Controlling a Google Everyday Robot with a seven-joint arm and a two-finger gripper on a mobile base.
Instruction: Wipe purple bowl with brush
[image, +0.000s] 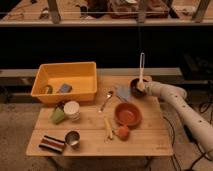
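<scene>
The purple bowl (135, 89) is small, round and very dark, and sits at the table's far right edge, behind the orange-red bowl (128, 114). The brush (142, 66) stands nearly upright, its pale handle pointing up and its tan head down in the purple bowl. My gripper (144, 86) reaches in from the right on the white arm (172, 95). It is shut on the lower part of the brush, right over the bowl's right rim.
A yellow tub (65, 75) with a green item and a grey sponge stands at the back left. A metal spoon (106, 100), a blue-grey cloth (123, 92), a yellow stick (108, 127), an orange ball (123, 132), a white cup (72, 109), a green cup (57, 116), a metal cup (72, 138) and a striped item (52, 144) lie on the wooden table (145, 142).
</scene>
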